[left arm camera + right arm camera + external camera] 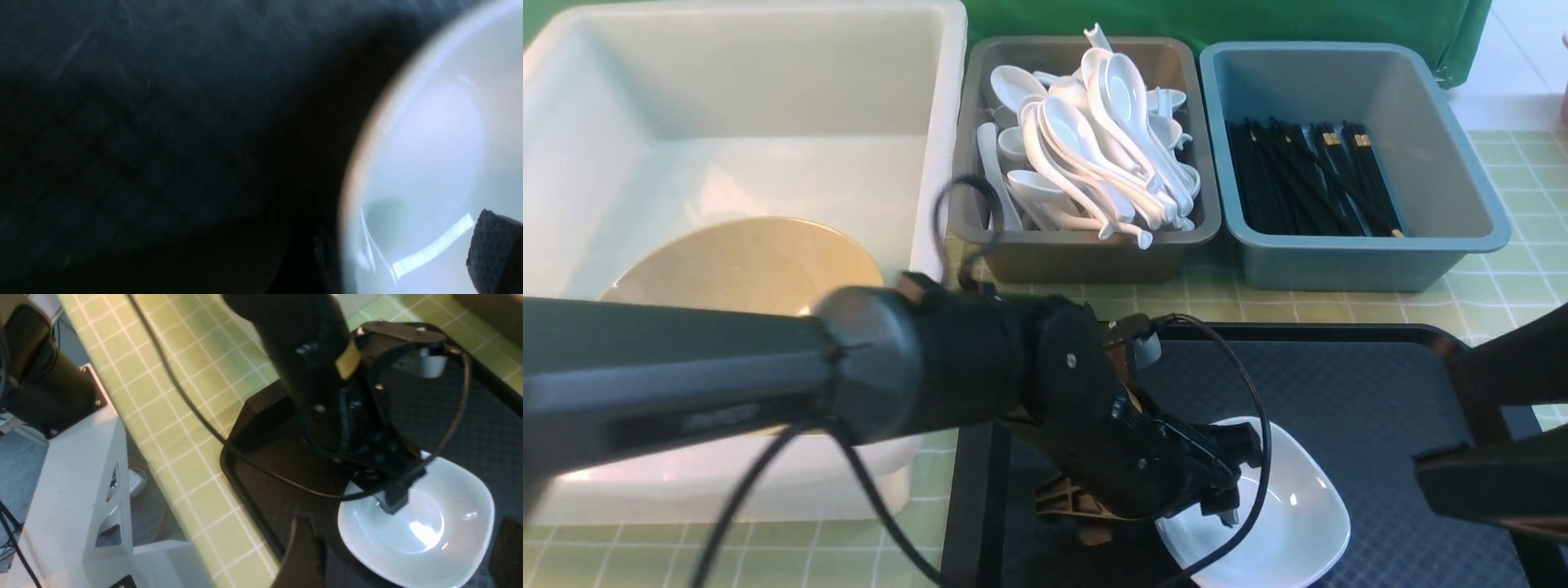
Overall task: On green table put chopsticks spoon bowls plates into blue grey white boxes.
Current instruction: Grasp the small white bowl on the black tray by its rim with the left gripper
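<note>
**Left arm at the plate rim, grasp not yet made**

Step in hand, as I read it: pick up the white plate (1298, 506) from the black tray (1339, 376).

- Left end effector (1192, 498) is down on the far-left edge of the plate. One finger pad (494, 253) sits over the inside of the dish. The gripper is still open, so the rim is not clamped yet. The plate lies flat on the tray.
- Right end effector (1437, 416) hangs over the right side of the tray, fingers spread wide, holding nothing.
- White box (768, 82) is at the far left of the bench (1503, 302), with the tan bowl (743, 261) already inside. Grey box (1086, 261) is full of spoons (1094, 139). Blue box (1372, 261) holds the chopsticks (1307, 180).

Next move, my call: pinch the rim firmly, lift clear of the tray lip, then carry left over the white box's wall. Set the plate down beside or in the bowl. A glossy rim held on one edge may well tip or slip, so check the hold before swinging. The left arm's cable hangs low across the plate and is worth watching.
</note>
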Controlling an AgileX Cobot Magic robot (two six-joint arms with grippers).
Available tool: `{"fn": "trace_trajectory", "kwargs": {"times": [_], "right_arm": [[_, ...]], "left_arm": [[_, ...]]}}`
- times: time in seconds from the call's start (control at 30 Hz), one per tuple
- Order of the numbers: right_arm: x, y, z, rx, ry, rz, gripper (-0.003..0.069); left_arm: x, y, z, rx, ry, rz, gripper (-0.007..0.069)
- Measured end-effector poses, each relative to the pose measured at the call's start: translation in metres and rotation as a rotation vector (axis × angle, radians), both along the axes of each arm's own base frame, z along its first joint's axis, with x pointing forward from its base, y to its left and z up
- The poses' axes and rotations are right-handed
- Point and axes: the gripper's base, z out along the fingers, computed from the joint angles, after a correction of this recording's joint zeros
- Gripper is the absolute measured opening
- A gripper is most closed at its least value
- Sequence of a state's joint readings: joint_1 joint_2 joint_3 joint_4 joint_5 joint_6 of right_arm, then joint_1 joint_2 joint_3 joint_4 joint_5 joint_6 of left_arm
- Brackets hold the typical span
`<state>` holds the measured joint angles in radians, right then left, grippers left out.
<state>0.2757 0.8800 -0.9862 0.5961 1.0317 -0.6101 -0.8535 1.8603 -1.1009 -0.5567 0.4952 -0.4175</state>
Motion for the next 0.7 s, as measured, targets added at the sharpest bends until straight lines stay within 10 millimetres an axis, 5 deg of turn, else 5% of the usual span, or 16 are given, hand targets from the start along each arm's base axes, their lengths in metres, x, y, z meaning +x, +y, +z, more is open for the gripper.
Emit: {"fn": "trace_trajectory", "kwargs": {"times": [0.17, 0.3, 0.4, 0.53, 0.7], "right_arm": [[-0.001, 0.002, 0.000, -0.001, 0.002, 0.011, 0.0561], [-0.001, 0.002, 0.000, -0.001, 0.003, 0.012, 0.0561], [-0.001, 0.002, 0.000, 0.001, 0.004, 0.011, 0.0561], [-0.003, 0.005, 0.002, 0.028, -0.013, 0.057, 0.0561], [-0.010, 0.013, 0.026, 0.125, -0.089, 0.158, 0.0550]], "left_arm": [[0.004, -0.002, -0.005, -0.016, -0.013, 0.027, 0.0390], [0.004, -0.003, -0.005, -0.015, -0.035, 0.002, 0.0121], [0.004, -0.001, 0.002, -0.020, -0.068, -0.030, 0.0024], [0.011, 0.012, 0.028, -0.045, -0.143, -0.057, 0.0015], [0.024, 0.061, 0.093, -0.097, -0.293, -0.061, 0.0015]]}}
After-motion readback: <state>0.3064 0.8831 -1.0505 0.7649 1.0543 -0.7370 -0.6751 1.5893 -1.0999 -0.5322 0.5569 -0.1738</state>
